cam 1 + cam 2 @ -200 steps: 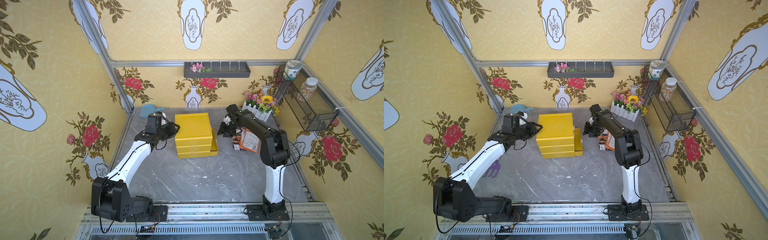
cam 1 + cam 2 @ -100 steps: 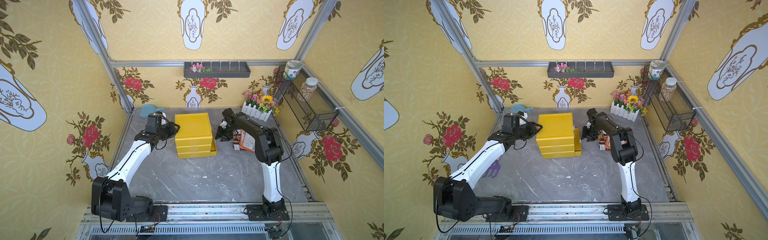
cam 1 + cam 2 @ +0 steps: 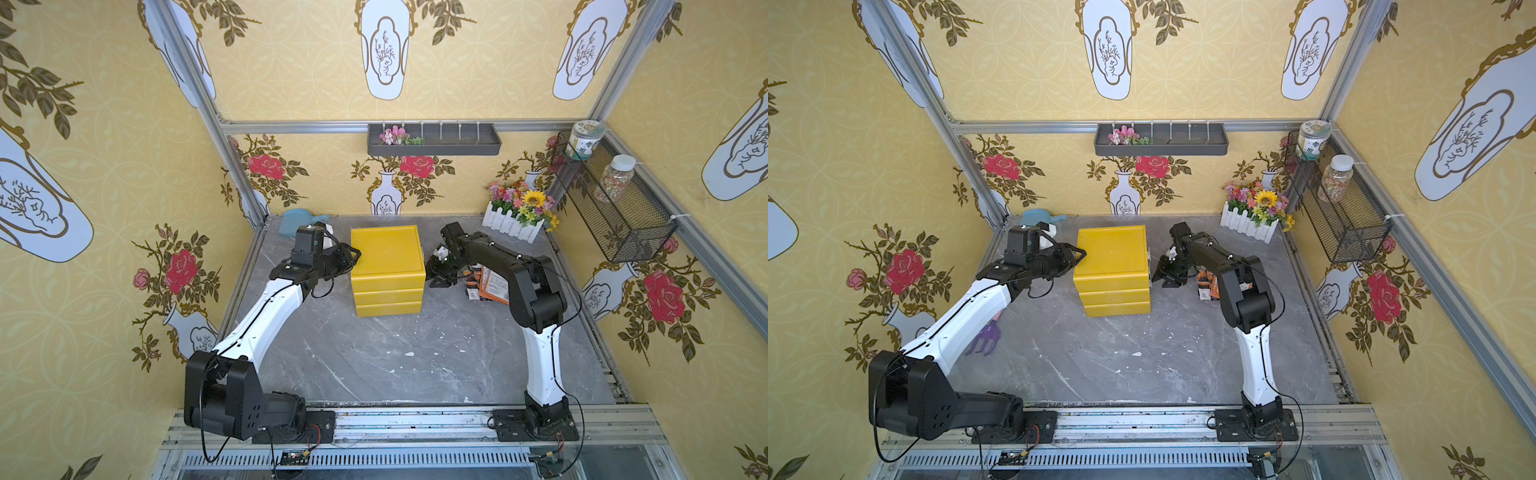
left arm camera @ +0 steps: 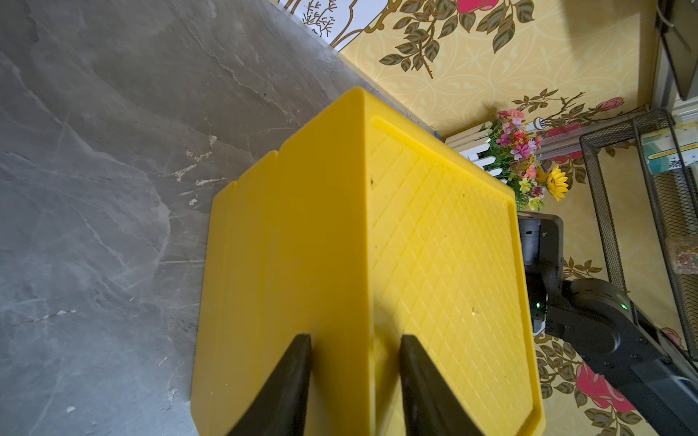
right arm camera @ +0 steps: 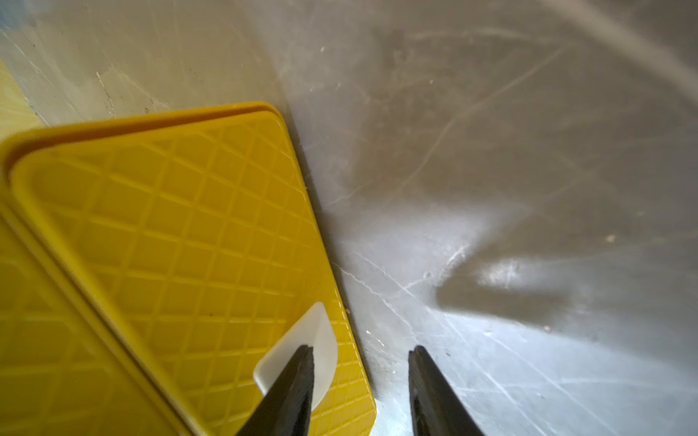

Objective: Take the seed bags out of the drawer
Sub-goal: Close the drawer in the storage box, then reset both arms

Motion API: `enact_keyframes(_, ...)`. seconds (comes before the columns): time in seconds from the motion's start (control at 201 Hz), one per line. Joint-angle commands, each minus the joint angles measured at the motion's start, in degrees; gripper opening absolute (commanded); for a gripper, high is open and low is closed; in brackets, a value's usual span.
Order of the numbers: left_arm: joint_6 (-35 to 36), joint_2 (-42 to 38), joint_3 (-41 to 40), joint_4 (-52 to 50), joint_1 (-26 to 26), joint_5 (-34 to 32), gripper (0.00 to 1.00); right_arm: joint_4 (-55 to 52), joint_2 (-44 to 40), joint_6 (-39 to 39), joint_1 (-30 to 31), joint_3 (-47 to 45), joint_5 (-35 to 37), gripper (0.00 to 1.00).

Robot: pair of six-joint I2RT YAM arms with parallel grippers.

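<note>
Yellow chest (image 3: 386, 253) looks closed. A second ago a drawer (image 5: 189, 226) stood out on its right and the right hand hung between it and the bags. Now that hand (image 5: 360, 351), spread and empty, is at the drawer front, one finger over the white handle (image 5: 321, 324). Left hand (image 4: 355, 339) pinches the chest's top left edge. Seed bags (image 3: 492, 284) lie on the tabletop (image 3: 374, 365) right of the chest, so emptying is probably done. Grey marbled stone, scuffed; yellow floral walls; fenced flowers (image 3: 519, 212) far right.
</note>
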Motion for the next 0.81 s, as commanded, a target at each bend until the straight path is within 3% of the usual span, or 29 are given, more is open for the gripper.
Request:
enact_keyframes(0.0,1.7,0.67,-0.32,-9.58,0.07,0.52,0.43,3.29,-1.75,0.1,-0.46,-0.51,-5.06,0.46)
enact_keyframes(0.09,2.27,0.45,1.35,-10.63,0.55,0.21,0.43,0.94,-3.25,-1.81,-1.8,-0.62,-3.05,0.46)
enact_keyframes(0.274,4.01,-2.08,8.51,-13.53,1.17,-2.75,0.44,-7.87,-8.07,-8.77,-5.38,1.43,9.07,0.52)
enact_keyframes(0.448,5.78,-5.87,12.99,-13.8,2.01,-7.64,0.5,-8.06,-16.58,-13.78,-8.72,0.8,17.89,0.58)
enact_keyframes(0.493,6.44,-7.21,13.17,-13.03,2.16,-9.42,0.54,-7.18,-19.17,-14.91,-9.23,0.64,20.1,0.58)
enact_keyframes(0.508,6.68,-7.71,13.13,-12.8,2.18,-10.14,0.88,-6.76,-19.99,-15.29,-9.33,0.52,20.89,0.59)
enact_keyframes(0.518,6.83,-8.03,13.1,-12.55,2.19,-10.66,0.97,-6.42,-20.71,-15.59,-9.4,0.47,21.3,0.59)
enact_keyframes(0.528,6.93,-8.33,13.09,-12.38,2.21,-11.05,0.99,-6.07,-21.39,-15.92,-9.42,0.39,21.93,0.6)
enact_keyframes(0.682,9.83,-12.16,12.59,-8.95,2.43,-17.64,1.0,-0.55,-29.55,-19.31,-9.49,-1.05,29.32,0.64)
enact_keyframes(0.802,11.73,-16.18,9.29,-2.95,2.42,-27.05,1.0,6.15,-35.5,-20.29,-9.51,-4.71,37.37,0.78)
